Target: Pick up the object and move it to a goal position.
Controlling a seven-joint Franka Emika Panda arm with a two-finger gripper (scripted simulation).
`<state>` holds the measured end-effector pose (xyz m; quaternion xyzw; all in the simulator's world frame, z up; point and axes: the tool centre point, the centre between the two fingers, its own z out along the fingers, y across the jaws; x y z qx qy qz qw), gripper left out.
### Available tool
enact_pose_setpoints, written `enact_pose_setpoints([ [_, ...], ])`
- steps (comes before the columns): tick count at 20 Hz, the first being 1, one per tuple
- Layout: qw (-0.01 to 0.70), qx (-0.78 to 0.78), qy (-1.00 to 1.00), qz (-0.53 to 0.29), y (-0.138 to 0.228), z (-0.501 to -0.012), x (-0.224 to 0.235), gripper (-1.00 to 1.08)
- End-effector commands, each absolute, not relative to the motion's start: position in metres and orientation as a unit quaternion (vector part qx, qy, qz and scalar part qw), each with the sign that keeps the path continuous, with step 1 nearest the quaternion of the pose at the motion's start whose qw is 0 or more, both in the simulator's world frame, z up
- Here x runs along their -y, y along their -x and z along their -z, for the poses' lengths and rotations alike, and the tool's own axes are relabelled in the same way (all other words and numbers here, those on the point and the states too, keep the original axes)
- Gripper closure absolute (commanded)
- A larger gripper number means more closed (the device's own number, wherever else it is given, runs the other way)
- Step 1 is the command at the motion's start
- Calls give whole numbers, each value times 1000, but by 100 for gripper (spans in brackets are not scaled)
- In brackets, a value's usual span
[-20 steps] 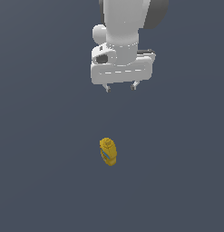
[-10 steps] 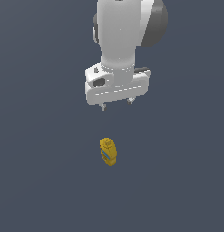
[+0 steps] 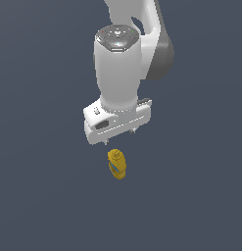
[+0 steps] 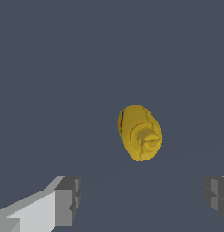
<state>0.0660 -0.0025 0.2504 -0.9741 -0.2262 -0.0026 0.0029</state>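
Observation:
The object, a small yellow squeeze bottle [image 3: 117, 164] with a narrow cap and a blue label patch, stands on the dark grey floor. In the wrist view the bottle [image 4: 139, 132] shows from above, cap toward the camera. My white gripper [image 3: 119, 137] hangs just above and slightly behind the bottle, not touching it. Its two short fingertips [image 3: 133, 131] point down. In the wrist view the grey pads [image 4: 68, 200] stand wide apart with nothing between them, so the gripper [image 4: 143, 197] is open.
A flat dark grey surface [image 3: 44, 196] spreads all around. The white arm [image 3: 127, 49] rises above the gripper toward the top of the exterior view.
The arm has moved toward the bottle and lowered; the gripper now sits close above it. The bottle has not moved.

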Motion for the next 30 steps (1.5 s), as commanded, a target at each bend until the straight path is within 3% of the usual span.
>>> enact_pose_setpoints([
  [1, 2, 244, 970, 2, -76, -241, 7, -92],
  [10, 0, 275, 961, 0, -93, -221, 16, -92],
  [30, 0, 276, 961, 0, -93, -169, 16, -92],
])
